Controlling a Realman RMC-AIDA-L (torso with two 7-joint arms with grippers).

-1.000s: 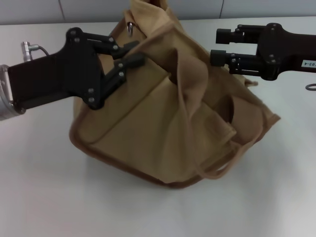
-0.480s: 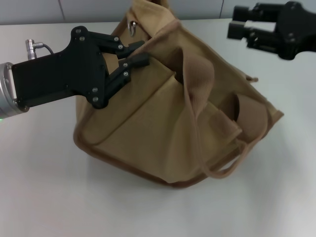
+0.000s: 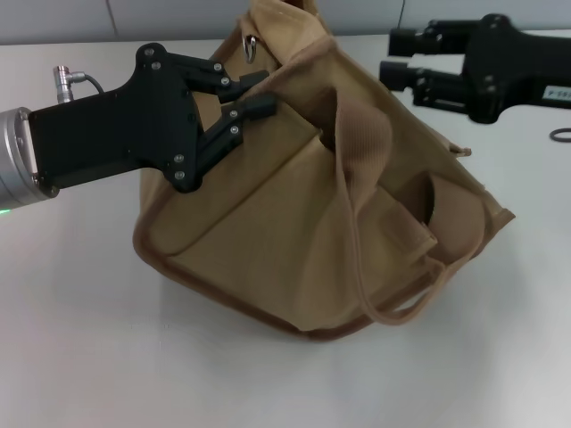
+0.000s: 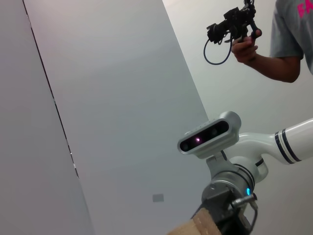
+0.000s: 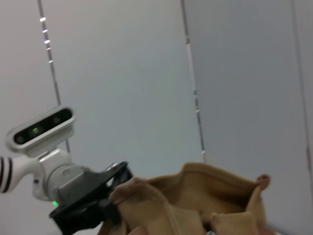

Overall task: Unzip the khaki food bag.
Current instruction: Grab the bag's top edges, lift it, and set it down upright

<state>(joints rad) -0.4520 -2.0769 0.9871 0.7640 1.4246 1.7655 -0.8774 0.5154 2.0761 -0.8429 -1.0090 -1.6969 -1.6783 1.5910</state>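
Head view: boxy tan canvas khaki food bag (image 3: 312,214) sat tipped on the white table (image 3: 80,339), wide webbing handle (image 3: 361,143) flopped across its middle. Left gripper (image 3: 252,95), black, had its jaws nearly together on the bag's upper edge, apparently pinching canvas; the silver zipper pull (image 3: 251,45) hung just beyond the jaw tips. Right gripper (image 3: 399,58) hovered off the bag's far top corner, jaws spread, nothing between them, clear of the fabric. A small dark loop of the right arm's own cable showed beside it.

Left wrist view: only a sliver of tan fabric (image 4: 198,225) at the frame's lower edge, plus the other arm's wrist camera (image 4: 208,133) and a person holding a handheld device (image 4: 232,24) in the background. Own jaws not visible.

Right wrist view: bag's open-looking top rim (image 5: 210,181) ahead of the jaws, left gripper (image 5: 88,205) at its far side.

Judgement: step was bracing the bag, zip not yet engaged. Next move needs the right jaws brought to the bag's top rim on the right side and shut on the fabric there, while the left keeps its hold.
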